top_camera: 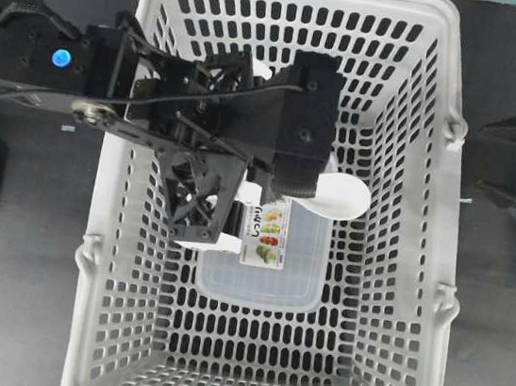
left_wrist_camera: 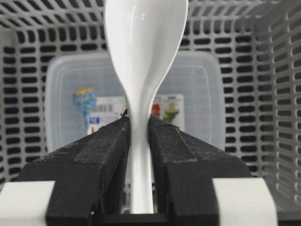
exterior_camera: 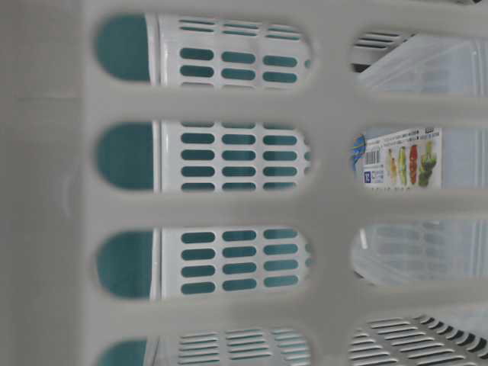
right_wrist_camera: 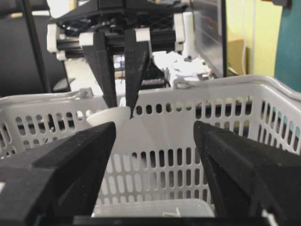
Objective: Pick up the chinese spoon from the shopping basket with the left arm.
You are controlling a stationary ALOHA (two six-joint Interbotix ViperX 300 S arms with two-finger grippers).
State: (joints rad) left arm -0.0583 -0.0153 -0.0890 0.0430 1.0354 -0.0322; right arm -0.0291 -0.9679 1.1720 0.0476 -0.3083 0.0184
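The white chinese spoon (left_wrist_camera: 143, 42) is held by its handle between the fingers of my left gripper (left_wrist_camera: 140, 129), with the bowl pointing away from the camera. Overhead, the spoon's bowl (top_camera: 341, 196) sticks out from under the left arm (top_camera: 302, 113), inside the light grey shopping basket (top_camera: 419, 271). In the right wrist view the left gripper (right_wrist_camera: 121, 104) holds the spoon (right_wrist_camera: 108, 117) at about the height of the basket's rim (right_wrist_camera: 225, 82). My right gripper (right_wrist_camera: 153, 141) is open and empty outside the basket, at the right of the overhead view (top_camera: 492, 162).
A clear lidded container with a printed label (top_camera: 263, 265) lies on the basket floor below the spoon. It also shows in the left wrist view (left_wrist_camera: 197, 99) and the table-level view (exterior_camera: 400, 164). Slotted basket walls (exterior_camera: 229, 206) surround the left gripper.
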